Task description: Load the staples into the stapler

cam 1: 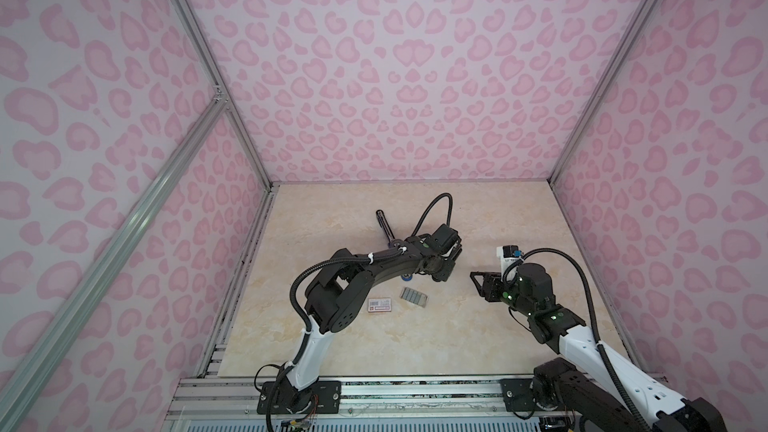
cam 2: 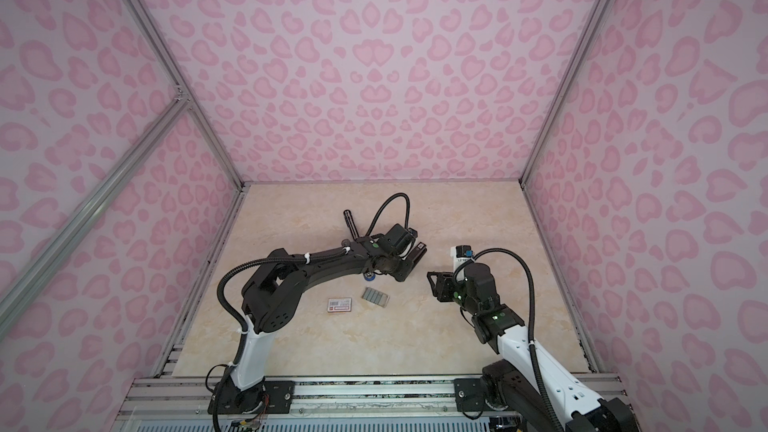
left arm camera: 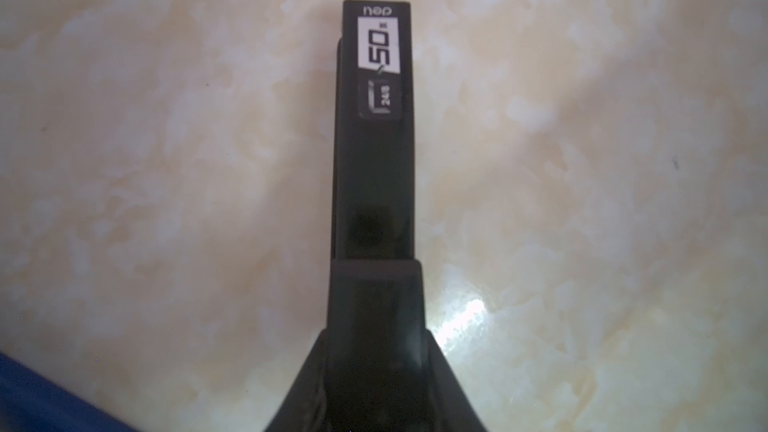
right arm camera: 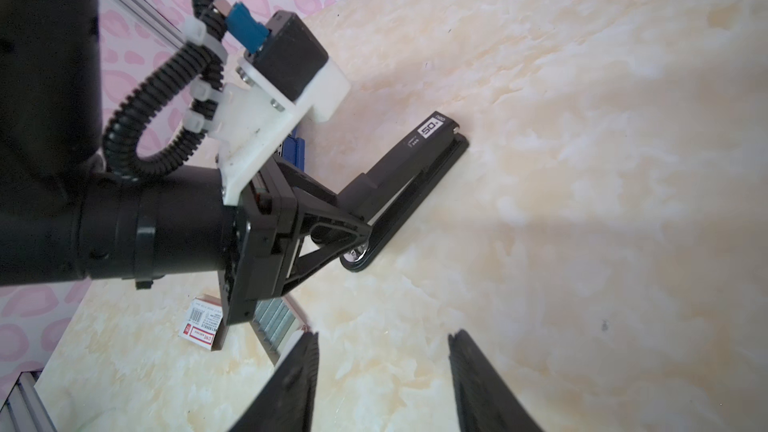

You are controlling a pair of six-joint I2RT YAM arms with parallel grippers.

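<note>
A black stapler (right arm camera: 409,160) with a white "50" label lies flat on the marble tabletop, its base on the surface. My left gripper (left arm camera: 376,326) is shut on its front end, one finger on each side of the body; in a top view only the labelled tip of the stapler (cam 2: 420,249) shows past the wrist. The staples (cam 1: 413,296) are grey strips side by side in a small open tray, lying nearer the front than the left wrist. My right gripper (right arm camera: 383,334) hangs open and empty over bare table, to the right of the stapler and the staples (right arm camera: 276,317).
A white-and-red barcoded box sleeve (cam 1: 381,305) lies left of the staples. A long slim black object (cam 1: 384,224) lies behind the left arm. Something blue (cam 1: 409,278) peeks out under the left forearm. Pink patterned walls close in three sides of the table.
</note>
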